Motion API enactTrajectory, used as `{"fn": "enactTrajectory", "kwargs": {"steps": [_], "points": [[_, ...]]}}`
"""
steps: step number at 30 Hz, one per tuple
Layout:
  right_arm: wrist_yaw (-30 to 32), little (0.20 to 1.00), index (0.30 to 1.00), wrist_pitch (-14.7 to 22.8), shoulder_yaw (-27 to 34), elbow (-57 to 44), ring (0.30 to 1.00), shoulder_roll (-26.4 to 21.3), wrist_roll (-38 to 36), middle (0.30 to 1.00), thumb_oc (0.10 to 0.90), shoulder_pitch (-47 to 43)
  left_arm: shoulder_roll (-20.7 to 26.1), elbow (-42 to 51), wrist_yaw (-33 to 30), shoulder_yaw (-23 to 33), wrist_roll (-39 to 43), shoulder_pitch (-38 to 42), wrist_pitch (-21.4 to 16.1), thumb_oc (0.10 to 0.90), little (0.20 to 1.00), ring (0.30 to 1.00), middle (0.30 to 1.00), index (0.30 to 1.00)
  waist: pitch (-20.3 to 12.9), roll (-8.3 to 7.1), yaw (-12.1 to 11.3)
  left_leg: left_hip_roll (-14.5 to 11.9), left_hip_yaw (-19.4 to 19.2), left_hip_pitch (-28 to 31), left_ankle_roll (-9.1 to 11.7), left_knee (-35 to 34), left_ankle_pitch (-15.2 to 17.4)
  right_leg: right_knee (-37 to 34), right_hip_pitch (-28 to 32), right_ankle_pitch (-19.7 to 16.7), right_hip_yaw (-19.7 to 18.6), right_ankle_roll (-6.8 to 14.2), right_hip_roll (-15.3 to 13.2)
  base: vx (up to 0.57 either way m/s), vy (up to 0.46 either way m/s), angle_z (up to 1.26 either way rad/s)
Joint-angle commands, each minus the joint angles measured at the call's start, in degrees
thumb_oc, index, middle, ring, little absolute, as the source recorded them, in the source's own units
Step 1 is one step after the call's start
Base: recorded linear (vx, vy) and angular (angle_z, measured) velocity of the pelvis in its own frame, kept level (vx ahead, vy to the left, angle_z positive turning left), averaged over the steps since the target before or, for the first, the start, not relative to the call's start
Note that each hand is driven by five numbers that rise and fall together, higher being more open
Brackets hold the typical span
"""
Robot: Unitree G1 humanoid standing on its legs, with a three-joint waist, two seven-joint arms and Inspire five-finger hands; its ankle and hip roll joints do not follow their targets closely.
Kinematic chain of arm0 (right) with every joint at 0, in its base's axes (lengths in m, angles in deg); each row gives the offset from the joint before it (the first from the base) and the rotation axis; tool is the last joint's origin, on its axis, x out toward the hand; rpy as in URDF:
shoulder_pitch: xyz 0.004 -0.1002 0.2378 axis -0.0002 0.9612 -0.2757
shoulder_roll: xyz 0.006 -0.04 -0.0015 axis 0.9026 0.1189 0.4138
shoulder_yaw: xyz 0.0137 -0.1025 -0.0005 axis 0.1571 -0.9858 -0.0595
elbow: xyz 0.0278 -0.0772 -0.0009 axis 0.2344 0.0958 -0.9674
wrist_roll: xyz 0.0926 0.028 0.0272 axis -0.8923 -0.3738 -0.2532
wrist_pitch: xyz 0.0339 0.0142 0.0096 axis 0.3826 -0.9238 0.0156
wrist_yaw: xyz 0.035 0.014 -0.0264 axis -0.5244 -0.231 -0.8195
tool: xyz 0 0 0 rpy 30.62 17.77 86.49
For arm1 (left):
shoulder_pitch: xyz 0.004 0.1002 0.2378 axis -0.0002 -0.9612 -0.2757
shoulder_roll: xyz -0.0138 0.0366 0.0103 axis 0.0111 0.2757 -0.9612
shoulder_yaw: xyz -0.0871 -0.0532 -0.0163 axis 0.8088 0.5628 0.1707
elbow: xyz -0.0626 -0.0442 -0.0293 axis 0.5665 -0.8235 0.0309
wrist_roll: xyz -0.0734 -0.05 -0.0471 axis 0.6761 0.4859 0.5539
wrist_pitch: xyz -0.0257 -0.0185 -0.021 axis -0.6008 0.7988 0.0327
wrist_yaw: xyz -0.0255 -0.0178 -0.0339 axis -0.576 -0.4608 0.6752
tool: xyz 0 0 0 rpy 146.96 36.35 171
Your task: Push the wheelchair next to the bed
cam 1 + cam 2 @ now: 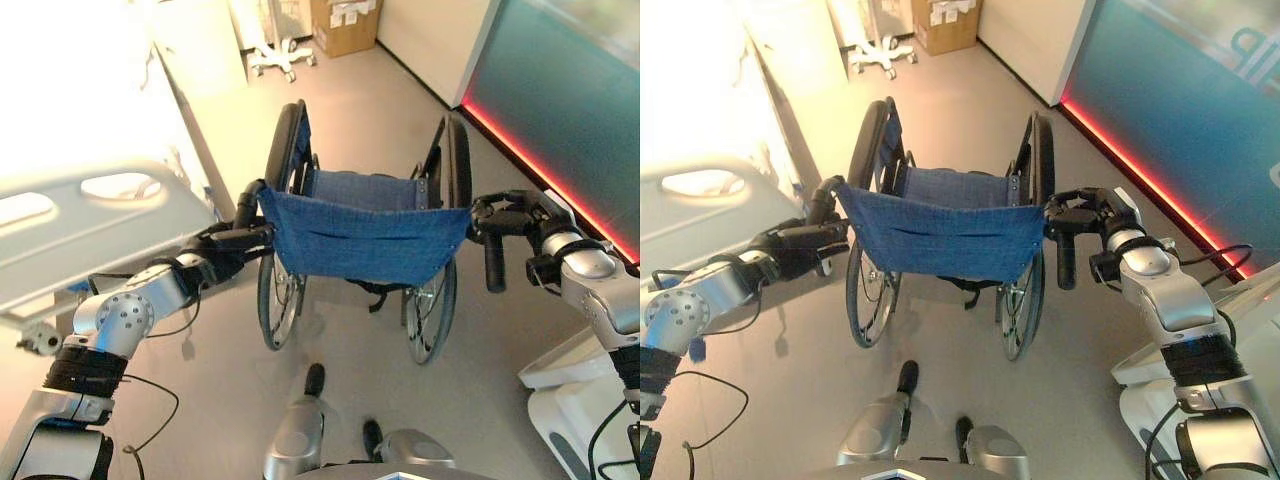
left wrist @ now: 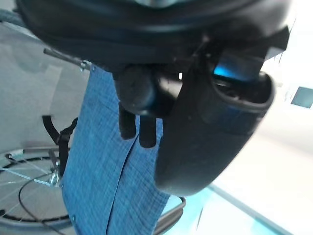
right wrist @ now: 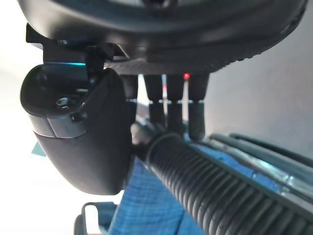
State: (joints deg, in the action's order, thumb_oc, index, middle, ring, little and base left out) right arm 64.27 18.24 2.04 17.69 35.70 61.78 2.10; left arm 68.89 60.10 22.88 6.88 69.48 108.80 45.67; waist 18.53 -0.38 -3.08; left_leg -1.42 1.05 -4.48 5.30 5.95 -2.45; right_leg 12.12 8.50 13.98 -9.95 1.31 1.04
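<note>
Grey floor (image 1: 360,120) open ahead, bed (image 1: 90,225) rail left — both robot hands (image 1: 225,245) (image 1: 505,215) gripping wheelchair (image 1: 365,235) handles

Nothing legible anywhere here. The cardboard box (image 1: 345,25) at the far wall carries white paper labels, but their print is too small to make out (just pale rectangles from this height). On the teal wall panel (image 1: 1180,110) pale lettering shows at the upper right edge, cut off by the frame, so it can't be read as a word. The wheelchair (image 1: 360,240) has plain blue cloth with no marking to be seen.
</note>
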Motion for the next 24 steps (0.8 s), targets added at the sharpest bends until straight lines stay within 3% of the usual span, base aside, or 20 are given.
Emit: {"fn": "enactTrajectory", "kwargs": {"steps": [1, 8, 10, 11, 12, 14, 16, 19, 20, 24], "points": [[-5.5, 0.300, 0.300, 6.3, -2.0, -4.8, 0.300, 0.5, 0.7, 0.300, 0.400, 2.9, -0.9, -2.4, -1.3, 7.5, -1.7, 8.4, -9.7, 0.400, 0.300, 0.300, 0.300, 0.300, -8.8, -0.30, 1.7, 2.4, -0.2, -5.8, -2.5, 0.1, -6.5, -3.8, 4.2, -5.2, 10.7, 0.0, 3.5, 0.45, 0.173, -0.63], [-2.5, 0.300, 0.300, 5.3, -3.7, -5.3, 0.300, 1.3, -1.2, 0.300, 0.400, 1.5, 1.0, -6.2, 0.7, 5.3, -0.9, 12.7, -8.1, 0.400, 0.300, 0.300, 0.300, 0.300, -9.6, -0.53, 0.7, 7.2, 0.2, -6.9, -6.2, 7.4, -1.1, 6.7, 1.9, -5.6, 10.9, 1.7, 1.9, 0.37, 0.177, -0.05], [-1.3, 0.300, 0.300, 4.9, -4.4, -5.5, 0.300, 2.0, -1.6, 0.300, 0.400, 1.3, 3.0, -7.0, 1.0, 4.8, 0.7, 14.5, -6.8, 0.400, 0.300, 0.300, 0.300, 0.300, -10.4, -1.05, 0.3, 9.0, -0.8, -6.1, -8.4, 7.5, 0.5, 16.4, -0.8, -11.7, 11.1, 4.4, 1.8, 0.26, 0.145, 0.09], [-1.1, 0.300, 0.300, 4.9, -4.5, -5.5, 0.300, 2.1, -1.7, 0.300, 0.400, 1.3, 3.2, -7.0, 1.0, 4.7, 0.8, 14.7, -6.7, 0.400, 0.300, 0.300, 0.300, 0.300, -10.5, -1.14, 0.2, 9.2, -0.9, -5.9, -8.7, 7.5, 0.7, 17.9, -1.3, -12.8, 11.0, 4.9, 1.8, 0.21, 0.117, 0.09], [-0.6, 0.300, 0.300, 4.7, -5.1, -5.5, 0.300, 2.4, -2.0, 0.300, 0.400, 1.2, 4.1, -7.1, 0.7, 4.5, 1.7, 15.3, -6.2, 0.400, 0.300, 0.300, 0.300, 0.300, -10.5, -1.21, 0.2, 9.7, -1.5, -4.7, -9.7, 7.3, 1.5, 24.0, -4.1, -17.5, 11.2, 7.0, 2.2, 0.21, 0.102, 0.01], [-0.5, 0.300, 0.300, 4.5, -5.5, -5.4, 0.300, 2.7, -2.1, 0.300, 0.400, 1.0, 4.6, -7.1, 0.1, 4.4, 2.4, 15.9, -5.7, 0.400, 0.300, 0.300, 0.300, 0.300, -10.5, -1.13, 0.4, 9.8, -1.7, -3.6, -10.0, 7.0, 2.0, 26.8, -6.7, -18.7, 11.3, 7.7, 2.2, 0.20, 0.073, -0.01], [-0.5, 0.300, 0.300, 4.0, -5.1, -5.4, 0.300, 2.6, -1.9, 0.300, 0.400, 1.2, 5.7, -6.9, -0.9, 3.7, 3.6, 16.3, -5.1, 0.400, 0.300, 0.300, 0.300, 0.300, -10.7, -1.17, 0.6, 10.5, -1.2, -2.7, -9.9, 7.3, 2.5, 24.3, -7.9, -17.9, 11.3, 7.2, 2.5, 0.22, 0.028, 0.06], [-0.5, 0.300, 0.300, 3.5, -4.2, -5.9, 0.300, 1.9, -1.5, 0.300, 0.400, 1.5, 7.1, -7.0, 0.0, 5.1, 4.6, 15.2, -5.5, 0.400, 0.300, 0.300, 0.300, 0.300, -10.6, -0.57, 1.0, 10.7, -0.8, -1.9, -9.4, 10.0, 3.6, 15.2, -8.4, -13.5, 12.9, 4.5, 0.3, 0.23, -0.014, -0.10], [-1.4, 0.300, 0.300, 4.7, -3.7, -5.1, 0.300, 1.7, -0.3, 0.300, 0.400, 1.5, 6.3, -7.6, 0.8, 5.3, 4.0, 15.0, -7.1, 0.400, 0.300, 0.300, 0.300, 0.300, -9.4, 0.04, 1.7, 10.6, 0.0, -1.6, -8.3, 13.7, 3.6, 6.9, -8.5, -11.6, 12.9, 2.7, -1.1, 0.26, -0.069, -0.26], [-2.2, 0.300, 0.300, 6.2, -3.2, -2.9, 0.300, 0.6, -0.1, 0.300, 0.400, 0.0, 4.1, -6.6, -1.1, 4.0, 2.7, 17.0, -8.1, 0.400, 0.300, 0.300, 0.300, 0.300, -7.1, -0.18, 4.1, 11.9, 2.0, 2.4, -7.8, 17.0, 9.4, -2.4, -12.2, -17.8, 9.0, 5.2, -4.6, 0.26, -0.120, 0.61]]}}
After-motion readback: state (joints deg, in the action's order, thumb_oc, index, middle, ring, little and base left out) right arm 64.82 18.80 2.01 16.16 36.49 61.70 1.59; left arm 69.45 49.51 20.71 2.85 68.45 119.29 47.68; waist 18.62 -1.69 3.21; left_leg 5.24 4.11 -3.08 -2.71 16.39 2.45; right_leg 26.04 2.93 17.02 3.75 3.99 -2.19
